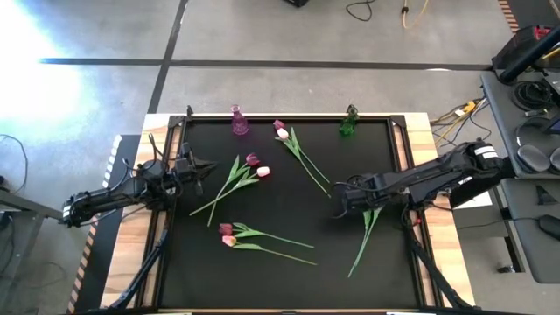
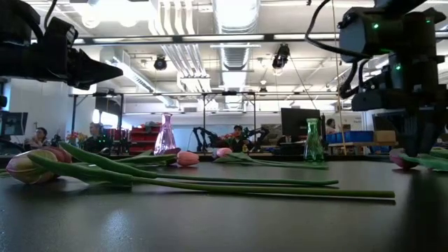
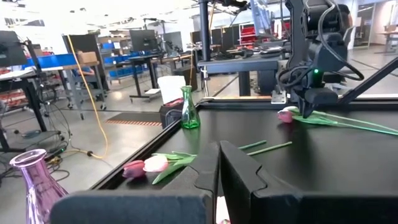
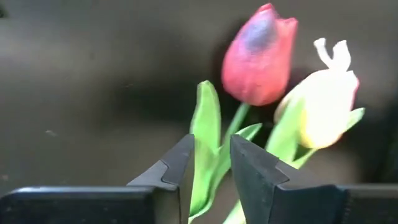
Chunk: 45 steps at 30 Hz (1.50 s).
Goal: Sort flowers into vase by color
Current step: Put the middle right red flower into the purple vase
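Several tulips lie in pairs on the black table: one pair centre-left, one by the far edge, one near. A fourth pair lies at the right, with its stems running toward the near edge. My right gripper stands over that pair's heads, partly open around the red-headed one's stem and leaf. My left gripper hovers shut at the table's left side. A purple vase and a green vase stand upright at the far edge. My right gripper has the red-headed tulip's green leaf and stem just below the head, between its two parted fingers, not yet pinched. It comes from above, pointing down. The tulip head rests on the table beside the fingers, and the pale tulip lies alongside.
A raised frame rims the black mat, with wooden table edges outside it. Bare mat shows in the middle between the flower pairs. People and workbenches show in the room beyond the far edge.
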Available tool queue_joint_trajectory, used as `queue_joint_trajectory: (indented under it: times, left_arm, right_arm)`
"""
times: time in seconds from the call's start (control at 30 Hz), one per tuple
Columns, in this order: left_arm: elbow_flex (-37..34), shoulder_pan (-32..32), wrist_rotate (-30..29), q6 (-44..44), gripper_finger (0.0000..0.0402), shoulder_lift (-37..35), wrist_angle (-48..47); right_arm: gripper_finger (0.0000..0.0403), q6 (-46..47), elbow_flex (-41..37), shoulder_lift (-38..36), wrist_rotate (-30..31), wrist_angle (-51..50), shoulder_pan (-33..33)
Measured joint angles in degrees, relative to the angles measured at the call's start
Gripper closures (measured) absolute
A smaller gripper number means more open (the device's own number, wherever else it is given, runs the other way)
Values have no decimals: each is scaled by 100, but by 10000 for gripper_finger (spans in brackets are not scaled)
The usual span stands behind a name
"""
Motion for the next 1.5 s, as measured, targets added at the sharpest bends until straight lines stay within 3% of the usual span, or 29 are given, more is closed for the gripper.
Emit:
queue_joint_trajectory:
  times: [0.17,0.4,0.57,0.7,0.83,0.93,1.1,1.2,1.33,1.5]
  left_arm:
    - [0,0,0,-46,402,0,65]
    - [0,0,5,-1169,402,0,84]
    - [0,2,2,-1256,402,-2,110]
    - [0,2,2,-1405,402,0,110]
    - [0,2,4,-1663,402,0,110]
    - [0,2,4,-1836,402,0,110]
    - [-2,2,26,-2241,402,54,157]
    - [-2,2,314,-2513,402,192,235]
    - [-4,0,472,-2656,402,478,571]
    - [-4,7,501,-2664,402,1026,1563]
  right_arm:
    - [319,0,-2,177,-262,28,-96]
    - [300,-214,-2,486,-394,44,-103]
    - [340,-493,20,521,-274,57,-101]
    - [385,-712,229,324,282,72,-131]
    - [390,-1162,633,206,1185,107,-224]
    - [390,-2041,1012,194,2137,360,-314]
    - [390,-4096,1569,243,3489,1673,-613]
    - [390,-5706,1657,251,3803,3242,-844]
    - [390,-7838,1465,257,3240,5929,-1186]
    - [390,-9018,1380,465,1969,7845,-1681]
